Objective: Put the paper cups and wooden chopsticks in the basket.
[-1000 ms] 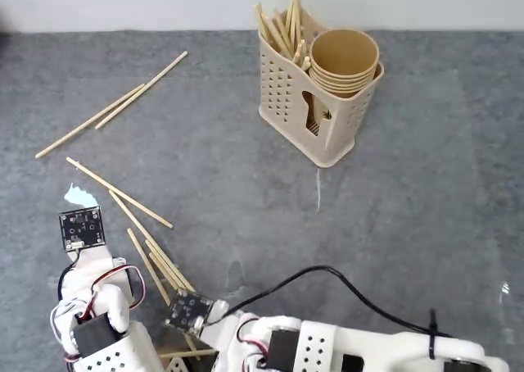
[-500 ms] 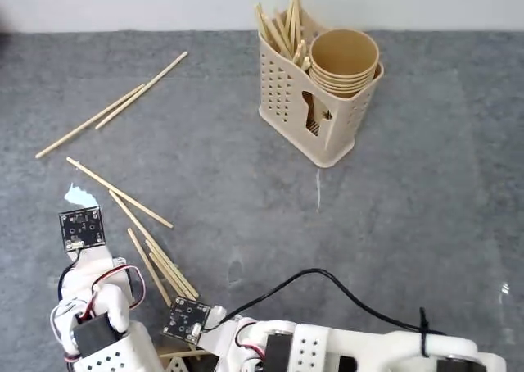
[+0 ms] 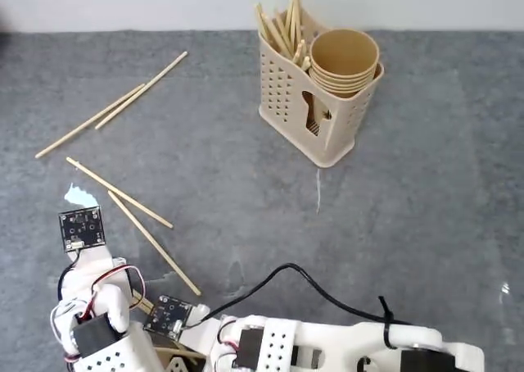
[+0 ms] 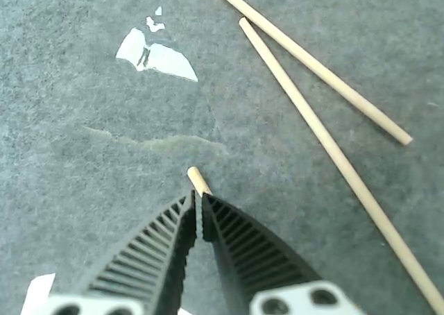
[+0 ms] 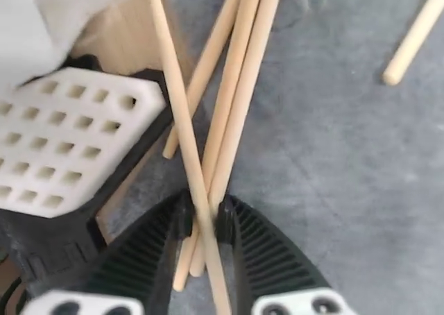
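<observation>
- Two arms sit at the near edge of the grey tabletop (image 3: 426, 208). The left arm (image 3: 94, 335) is in the corner, and the right arm (image 3: 327, 347) lies across the edge toward it.
- The left gripper (image 4: 198, 199) is low over the tabletop with its fingers pressed together. The end of a single chopstick (image 4: 198, 180) pokes out from between their tips.
- The right gripper (image 5: 203, 211) is just beside the left arm's white perforated base (image 5: 76, 141). Its fingers are clamped on a bundle of chopsticks (image 5: 236, 100). One stick of the bundle crosses over the others and runs down between the fingers.
- A near pair of chopsticks (image 3: 154, 242) lies flat just ahead of the left arm. The two sticks slant the same way, with the far end of one meeting the other partway along its length.
- A far pair of chopsticks (image 3: 123, 100) lies farther back on the left, side by side and partly overlapping in length.
- A small pale scrap (image 3: 80, 197) sits on the tabletop beside the near pair, just beyond the left gripper.
- The basket (image 3: 286, 93) stands upright at the far side, well apart from both arms.
- A nested stack of paper cups (image 3: 345, 56) fills one compartment of the basket, and standing chopsticks (image 3: 278, 32) lean in the compartment beside it.
</observation>
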You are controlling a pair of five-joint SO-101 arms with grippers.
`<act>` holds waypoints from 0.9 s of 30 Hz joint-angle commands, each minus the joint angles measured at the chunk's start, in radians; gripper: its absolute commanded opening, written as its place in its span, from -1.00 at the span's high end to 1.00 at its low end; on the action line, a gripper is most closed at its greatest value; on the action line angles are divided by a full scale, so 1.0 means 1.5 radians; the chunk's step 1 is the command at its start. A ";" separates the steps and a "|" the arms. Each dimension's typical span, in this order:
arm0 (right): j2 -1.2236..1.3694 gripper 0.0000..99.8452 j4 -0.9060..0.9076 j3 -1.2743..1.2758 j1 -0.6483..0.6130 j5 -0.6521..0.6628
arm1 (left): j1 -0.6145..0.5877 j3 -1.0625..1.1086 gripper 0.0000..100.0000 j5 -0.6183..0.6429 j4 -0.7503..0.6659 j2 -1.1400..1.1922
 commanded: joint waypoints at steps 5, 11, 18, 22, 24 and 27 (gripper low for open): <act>0.019 0.98 0.004 -0.009 0.160 0.090 | 0.003 -0.006 0.97 -0.002 0.002 -0.011; 0.019 0.98 0.015 -0.054 0.295 0.168 | 0.003 -0.006 0.97 -0.002 0.002 -0.011; 0.019 0.98 0.079 -0.163 0.409 0.225 | 0.003 -0.006 0.97 -0.002 0.002 -0.011; 0.020 0.98 0.082 -0.192 0.466 0.264 | 0.003 -0.006 0.97 -0.002 0.002 -0.011; 0.026 0.98 0.082 -0.193 0.481 0.282 | 0.003 -0.006 0.97 -0.002 0.002 -0.011; 0.027 0.98 0.083 -0.179 0.483 0.293 | 0.003 -0.006 0.97 -0.002 0.002 -0.011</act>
